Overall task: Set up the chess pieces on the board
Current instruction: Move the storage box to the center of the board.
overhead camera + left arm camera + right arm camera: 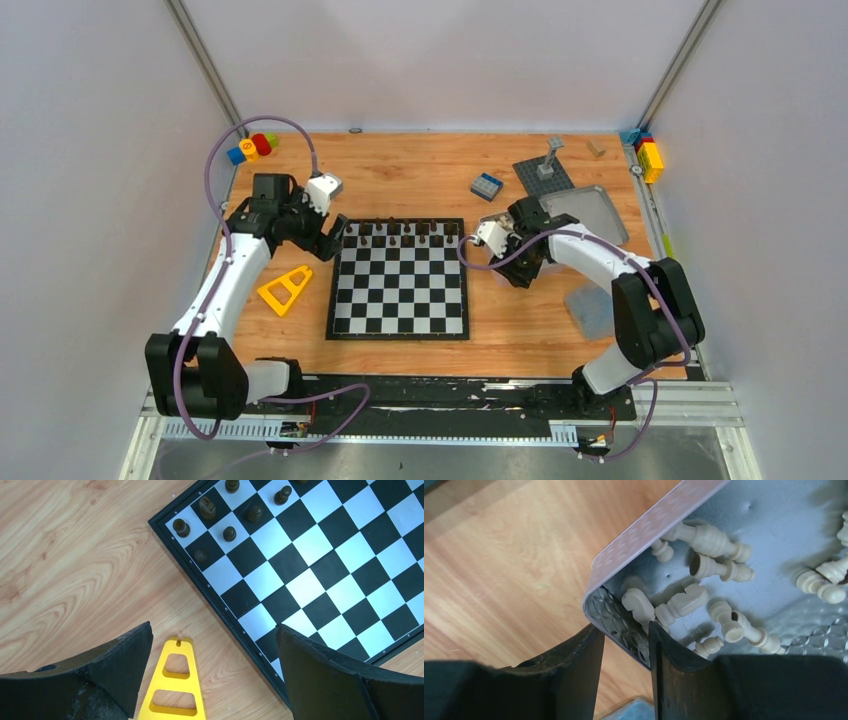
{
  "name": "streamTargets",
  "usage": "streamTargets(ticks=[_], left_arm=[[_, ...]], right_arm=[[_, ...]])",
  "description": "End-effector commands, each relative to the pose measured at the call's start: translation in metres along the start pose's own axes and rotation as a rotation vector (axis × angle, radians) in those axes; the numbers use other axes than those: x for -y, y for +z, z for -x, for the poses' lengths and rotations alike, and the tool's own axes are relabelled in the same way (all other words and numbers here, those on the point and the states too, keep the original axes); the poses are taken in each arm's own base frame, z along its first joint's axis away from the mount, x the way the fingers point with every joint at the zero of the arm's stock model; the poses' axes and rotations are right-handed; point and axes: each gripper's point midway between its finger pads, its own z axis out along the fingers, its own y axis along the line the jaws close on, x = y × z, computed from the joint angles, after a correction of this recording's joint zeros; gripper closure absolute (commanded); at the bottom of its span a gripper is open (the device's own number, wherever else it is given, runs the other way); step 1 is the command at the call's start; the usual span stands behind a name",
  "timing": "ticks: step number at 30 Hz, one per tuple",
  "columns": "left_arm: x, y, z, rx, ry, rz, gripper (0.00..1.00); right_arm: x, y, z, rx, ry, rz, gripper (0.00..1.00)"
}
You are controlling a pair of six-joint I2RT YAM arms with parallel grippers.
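My right tool (623,627) is at the near-left corner of the silver tin (644,530), which lies on the surface to the right of the board (400,300) and a little farther away. The jaws are narrowed to a small gap and the wall of the tin is in this gap: one finger (569,670) is outside the tin and the other finger (674,675) is inside. I cannot tell whether they already press on the wall. No chess piece is between them.

The pale pieces (681,602) lie on their sides on the floor of the tin. The nearest ones are just beside the inner finger; others are scattered deeper in the tin.

My left tool (214,630) is opened wide and holds nothing. It hangs above the surface at the left edge of the board, near its far-left corner. A yellow triangular frame (172,682) lies on the wood under the gap, closer to one finger. The dark pieces (181,527) stand upright on the two far rows of the board, apart from both tools.
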Motion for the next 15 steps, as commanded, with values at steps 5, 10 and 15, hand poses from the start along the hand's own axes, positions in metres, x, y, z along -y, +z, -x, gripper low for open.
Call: streamTargets(ticks=[5, 10, 15], left_arm=[[-0.011, -0.009, 0.029, 0.042, -0.008, 0.037, 0.0], [-0.012, -0.009, 0.035, 0.044, -0.021, 0.032, 0.0], [-0.011, -0.008, 0.038, 0.049, -0.041, 0.022, 0.0]], right_arm=[[-0.066, -0.015, 0.012, 0.085, 0.028, 0.142, 0.71], [-0.1, -0.016, 0.012, 0.086, 0.051, 0.218, 0.74], [-0.12, -0.024, 0.017, 0.11, 0.075, 0.258, 0.62]])
